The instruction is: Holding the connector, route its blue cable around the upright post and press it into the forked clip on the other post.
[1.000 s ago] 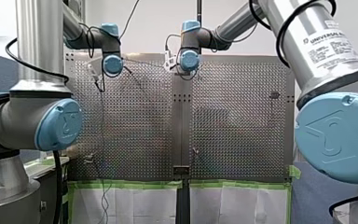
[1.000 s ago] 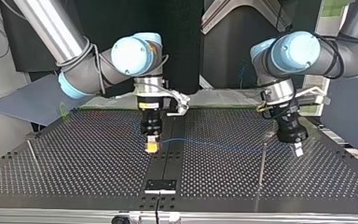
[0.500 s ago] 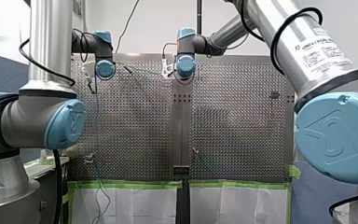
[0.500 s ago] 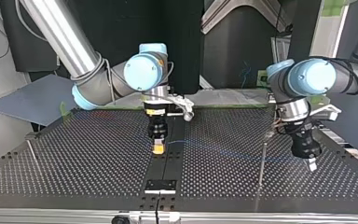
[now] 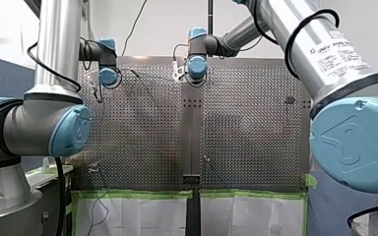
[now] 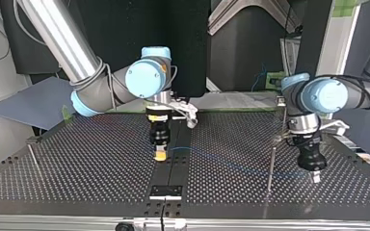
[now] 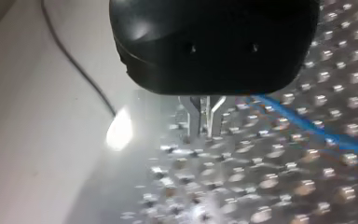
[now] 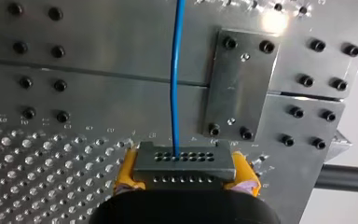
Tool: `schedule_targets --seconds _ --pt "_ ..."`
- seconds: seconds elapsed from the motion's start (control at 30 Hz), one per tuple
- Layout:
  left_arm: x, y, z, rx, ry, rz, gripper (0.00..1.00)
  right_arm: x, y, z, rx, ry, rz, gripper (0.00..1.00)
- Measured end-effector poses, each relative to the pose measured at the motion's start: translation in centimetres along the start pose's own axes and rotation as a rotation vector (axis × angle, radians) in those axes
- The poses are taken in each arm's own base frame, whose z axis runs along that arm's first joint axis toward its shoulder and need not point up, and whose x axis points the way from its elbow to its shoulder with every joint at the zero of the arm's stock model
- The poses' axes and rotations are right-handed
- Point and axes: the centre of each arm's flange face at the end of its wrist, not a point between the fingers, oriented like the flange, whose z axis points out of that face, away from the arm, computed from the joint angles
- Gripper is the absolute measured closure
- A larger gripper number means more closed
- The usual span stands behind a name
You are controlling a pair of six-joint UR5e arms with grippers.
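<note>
While the right hand [image 8: 185, 175] is clenched on the connector [image 8: 182, 158], its yellow pads [image 8: 125, 171] press the two short ends of that grey block, and the face with its rows of small holes looks away from the wrist. Out of one hole the blue cable [image 8: 175, 70] runs straight ahead of the hand, over the perforated worktop [image 8: 37, 154], with a bolted metal plate [image 8: 240, 84] just beside its line. Seen from across the room, the hand hangs low over the worktop, and the cable leaves it sideways toward the upright post [image 6: 270, 166] and the left hand [image 6: 313, 177] just past that post. The left hand's metal fingers [image 7: 193, 116] are drawn together with nothing visible between them. The cable passes close beside them, and whether they nip it I cannot tell. Well away on the right hand's opposite side stands a second thin post [image 6: 33, 158]; its top is too small to make out a fork.

The connector looks a small, hard, light block, so the grip by its ends seems the right one. The cable looks thin and limp: it will likely sag and slide off the post unless kept lightly taut, and a hard pull could strain it where it enters the block.
</note>
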Motion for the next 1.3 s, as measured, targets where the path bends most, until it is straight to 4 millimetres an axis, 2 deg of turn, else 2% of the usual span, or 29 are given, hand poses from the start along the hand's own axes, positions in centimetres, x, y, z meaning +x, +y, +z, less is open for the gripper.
schedule_targets --seconds 0.43,0.47,0.63,0.7,0.73,0.8,0.87,1.13,1.2,1.23,1.3 --pt "4.7 -0.1 0.1 0.08 0.106 -0.008 0.83 -2.9 0.5 0.7 -0.051 -0.046 -0.016 1.0" --pt "5.1 -0.2 0.1 0.085 0.113 -0.008 0.8 -3.1 0.5 0.7 -0.053 -0.048 -0.016 1.0" --pt "5.7 -0.8 -0.2 0.104 0.129 -0.017 0.77 -4.4 0.7 0.6 -0.058 -0.058 -0.015 1.0" --pt "5.8 -1.2 -0.4 0.112 0.135 -0.027 0.67 -4.9 0.7 0.5 -0.059 -0.061 -0.014 1.0" --pt "5.9 -1.3 -0.4 0.115 0.137 -0.033 0.67 -5.2 0.7 0.5 -0.058 -0.065 -0.015 1.0" --pt "6.0 -1.6 -0.6 0.125 0.143 -0.046 0.53 -5.7 0.7 0.3 -0.058 -0.072 -0.018 1.0" --pt "6.1 -1.9 -0.7 0.131 0.147 -0.056 0.49 -6.2 0.8 0.2 -0.059 -0.082 -0.021 1.0" --pt "6.2 -2.5 -1.1 0.135 0.156 -0.065 0.49 -8.9 1.0 -0.6 -0.064 -0.107 -0.032 1.0" --pt "6.3 -2.6 -1.1 0.139 0.157 -0.069 0.41 -9.5 1.1 -0.7 -0.066 -0.109 -0.033 1.0" --pt "6.3 -2.6 -1.1 0.143 0.156 -0.073 0.41 -9.9 1.2 -0.8 -0.069 -0.11 -0.034 1.0" --pt "6.3 -2.8 -1.1 0.153 0.156 -0.09 0.25 -10.6 1.4 -0.9 -0.073 -0.114 -0.035 1.0"
